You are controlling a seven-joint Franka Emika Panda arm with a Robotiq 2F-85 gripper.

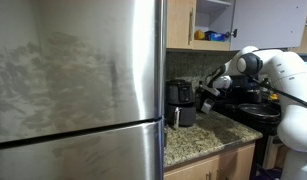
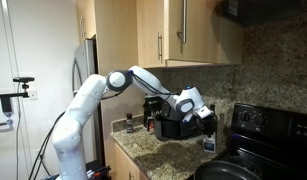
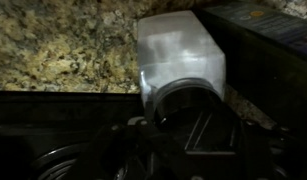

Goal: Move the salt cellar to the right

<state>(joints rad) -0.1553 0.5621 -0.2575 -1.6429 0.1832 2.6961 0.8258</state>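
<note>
In the wrist view the gripper [image 3: 183, 128] fills the lower edge as a dark, blurred mass. Its jaws are murky, but they are clamped on the salt cellar. Just beyond it, at twelve o'clock, is the salt cellar [image 3: 181, 55], a whitish boxy container with a dark round end turned toward the camera and held close against the gripper's front. The speckled granite countertop [image 3: 63, 45] spreads out at ten o'clock from the cellar, and a dark edge of the stove [image 3: 268, 35] runs at eight o'clock. In an exterior view the gripper [image 2: 205, 126] hangs right over the salt cellar [image 2: 208, 144], which it holds above the countertop [image 2: 158, 148]. The black air fryer [image 2: 173, 126] is just beside the cellar at ten o'clock and the stove [image 2: 261, 125] is at three o'clock. A tall dark bottle [image 2: 150, 110] stands farther along behind the air fryer. The white arm [image 2: 88, 100] reaches in from nine o'clock. Farthest back are the wooden cabinets [image 2: 183, 35] at twelve o'clock. In an exterior view a steel fridge [image 1: 78, 85] fills the near side, with the air fryer [image 1: 180, 100] and gripper [image 1: 206, 95] past it.
</note>
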